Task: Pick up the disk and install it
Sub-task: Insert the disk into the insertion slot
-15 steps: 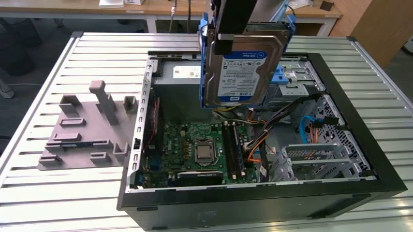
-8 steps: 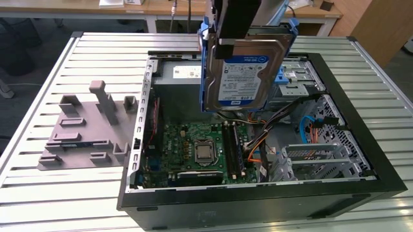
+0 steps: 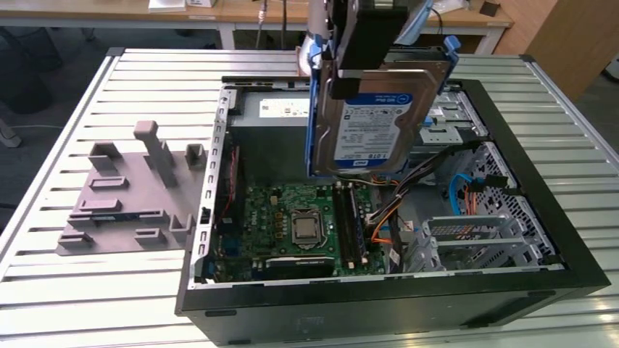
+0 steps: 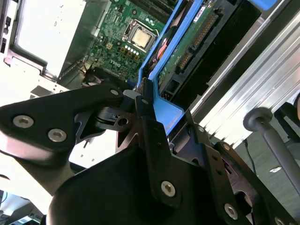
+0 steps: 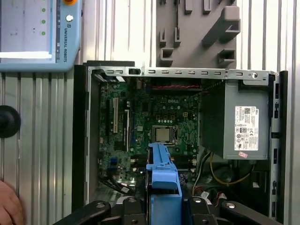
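The tool [image 3: 372, 72] is pinched on the disk [image 3: 372, 130], gripping it at its upper end across its thickness; in the second wrist view the black fingers [image 4: 149, 122] press against a blue rail. The disk hangs on edge above the open computer case [image 3: 387, 304], clear of the bench [image 3: 58, 290], its blue-and-white label facing the exterior camera; its lower end is over the motherboard [image 3: 300, 217], beside the grey power supply [image 3: 275, 116].

The bench surface is ribbed, pale metal slats running lengthwise; the case lies on its side toward the bench edge at the exterior view's right, reaching nearly to the nearest edge. A grey moulded fixture [image 3: 126, 196] with upright pegs rests on the slats toward the edge at the exterior view's left, just beside the case.

Beyond the far edge stand wooden desks [image 3: 242, 11] on a dark floor. In the first wrist view a pendant with a screen [image 5: 37, 33] lies on the slats near a case corner; a person's hand [image 5: 8, 206] shows at the frame corner.
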